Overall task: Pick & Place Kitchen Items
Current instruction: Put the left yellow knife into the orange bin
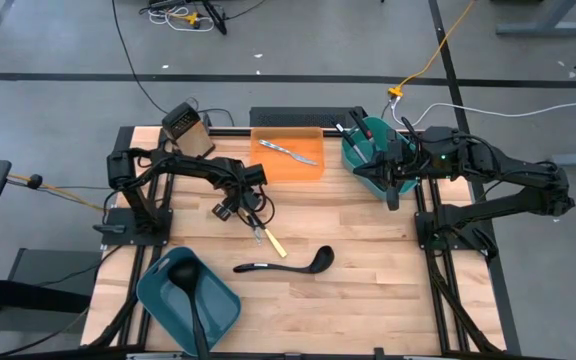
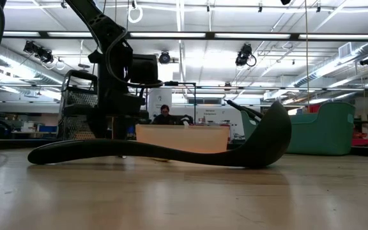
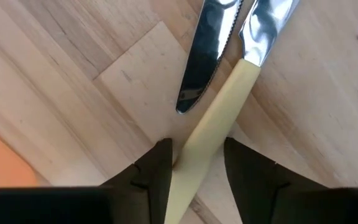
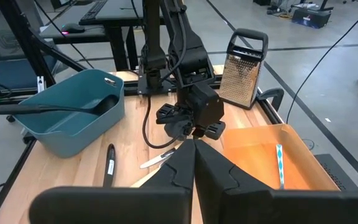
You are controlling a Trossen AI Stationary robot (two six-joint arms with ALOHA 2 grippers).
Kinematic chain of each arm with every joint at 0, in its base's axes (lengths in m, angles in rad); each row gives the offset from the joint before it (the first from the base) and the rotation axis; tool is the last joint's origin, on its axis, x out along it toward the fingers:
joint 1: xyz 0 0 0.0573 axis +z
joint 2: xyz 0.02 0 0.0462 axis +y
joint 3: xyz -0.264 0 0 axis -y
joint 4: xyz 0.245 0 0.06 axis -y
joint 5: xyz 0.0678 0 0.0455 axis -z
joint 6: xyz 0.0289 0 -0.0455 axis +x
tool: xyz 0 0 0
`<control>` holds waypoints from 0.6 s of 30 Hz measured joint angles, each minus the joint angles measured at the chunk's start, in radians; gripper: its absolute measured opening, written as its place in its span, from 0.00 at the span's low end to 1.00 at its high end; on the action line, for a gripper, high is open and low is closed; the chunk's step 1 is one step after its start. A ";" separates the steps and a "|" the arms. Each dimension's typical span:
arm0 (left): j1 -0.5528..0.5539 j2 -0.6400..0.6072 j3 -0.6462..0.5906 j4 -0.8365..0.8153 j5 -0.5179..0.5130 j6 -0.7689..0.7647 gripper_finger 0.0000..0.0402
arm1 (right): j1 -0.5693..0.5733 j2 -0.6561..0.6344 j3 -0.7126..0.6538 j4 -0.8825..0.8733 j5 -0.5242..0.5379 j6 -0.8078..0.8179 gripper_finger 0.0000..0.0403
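A pale yellow-handled knife (image 1: pixel 271 239) and a silver knife (image 1: pixel 260 228) lie side by side on the table, left of centre. My left gripper (image 1: pixel 246 212) is low over them and open. Its fingers (image 3: pixel 157 171) stand on either side of the yellow handle (image 3: pixel 207 146), and whether they touch it I cannot tell. The silver blade (image 3: pixel 201 62) lies beside the handle. A black ladle (image 1: pixel 286 264) lies on the table near the middle, bowl to the right. My right gripper (image 1: pixel 393 195) is shut and empty beside the right teal bin (image 1: pixel 366 155).
A teal bin (image 1: pixel 190 300) at the near left holds another black ladle. The orange tray (image 1: pixel 288 155) at the far middle holds a silver utensil. A metal grater (image 1: pixel 188 128) stands at the far left. The right teal bin holds several utensils.
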 joint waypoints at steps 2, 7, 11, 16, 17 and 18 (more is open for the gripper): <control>0.000 0.000 0.000 0.000 0.000 0.000 0.36 | 0.000 0.000 0.000 0.000 0.000 0.000 0.03; -0.003 0.000 0.000 0.001 -0.002 0.003 0.33 | 0.000 0.000 0.000 0.000 0.000 0.000 0.03; -0.011 0.000 0.000 0.000 -0.005 0.014 0.31 | 0.000 0.000 0.000 0.000 0.000 0.000 0.03; -0.018 0.000 0.000 0.000 -0.006 0.015 0.28 | 0.000 0.000 0.000 0.000 0.000 0.000 0.03; -0.019 0.000 0.000 0.000 -0.006 0.015 0.28 | 0.000 0.000 0.000 0.000 0.000 0.000 0.03; -0.019 0.000 0.000 0.000 -0.006 0.015 0.27 | 0.000 0.000 0.000 0.000 0.000 0.000 0.03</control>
